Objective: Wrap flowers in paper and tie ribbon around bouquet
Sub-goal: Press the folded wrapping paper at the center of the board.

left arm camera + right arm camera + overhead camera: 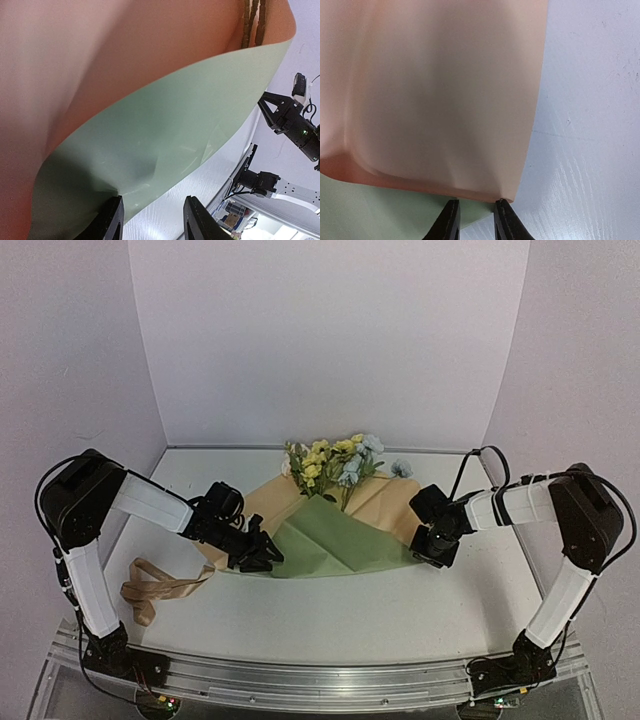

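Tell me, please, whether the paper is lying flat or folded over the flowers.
Partly folded: a green flap of the paper lies over the stems; the flowers poke out above.

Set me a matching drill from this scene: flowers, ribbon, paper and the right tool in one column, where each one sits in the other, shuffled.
Things:
A. flowers
B. ribbon
C. paper
D. right tool

Places:
1. at the paper's right edge
2. lying loose at the near left
3. in the middle, showing green and tan sides
4. at the paper's far end

Pairs: A-4, B-2, C-3, D-1
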### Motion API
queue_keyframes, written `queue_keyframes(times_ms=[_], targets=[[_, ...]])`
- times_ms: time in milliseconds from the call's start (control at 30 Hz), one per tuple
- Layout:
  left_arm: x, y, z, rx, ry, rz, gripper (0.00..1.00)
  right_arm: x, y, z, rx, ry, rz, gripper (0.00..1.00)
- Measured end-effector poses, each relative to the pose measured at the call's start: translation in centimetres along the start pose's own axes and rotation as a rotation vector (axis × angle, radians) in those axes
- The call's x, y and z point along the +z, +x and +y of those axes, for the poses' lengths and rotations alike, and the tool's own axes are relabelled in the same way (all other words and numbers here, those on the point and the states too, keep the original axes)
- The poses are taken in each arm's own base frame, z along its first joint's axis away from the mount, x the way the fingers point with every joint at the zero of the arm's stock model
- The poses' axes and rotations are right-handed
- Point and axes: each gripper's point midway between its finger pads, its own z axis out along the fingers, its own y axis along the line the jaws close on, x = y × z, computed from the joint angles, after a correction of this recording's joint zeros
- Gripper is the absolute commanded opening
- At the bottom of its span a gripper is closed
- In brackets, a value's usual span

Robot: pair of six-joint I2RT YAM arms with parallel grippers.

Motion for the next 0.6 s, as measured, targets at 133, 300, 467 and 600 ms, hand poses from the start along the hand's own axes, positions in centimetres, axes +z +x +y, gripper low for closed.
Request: queue_keyframes(times_ms=[133, 300, 467, 600], targets=[[-0.1, 0.0, 0.0, -0.006, -0.011, 0.001, 0.44, -0.6, 0.3, 0.0, -0.006, -0.011, 0.014, 0.34], [-0.2, 0.0, 0.0, -0.017, -0.025, 0.008, 0.44, -3.4, 1.0, 1.9, -0.083, -0.059, 0.006, 0.37], [-0.2, 0.0, 0.0, -0.021, -0.041, 0.008, 0.44, -6.3, 2.4, 8.9, -0.189, -0.198, -0.007, 0.36], [-0.3, 0.0, 0.1, -0.023, -0.05, 0.008, 0.44, -4.4, 4.0, 11.0, -0.216, -0.223, 0.033, 0.35]])
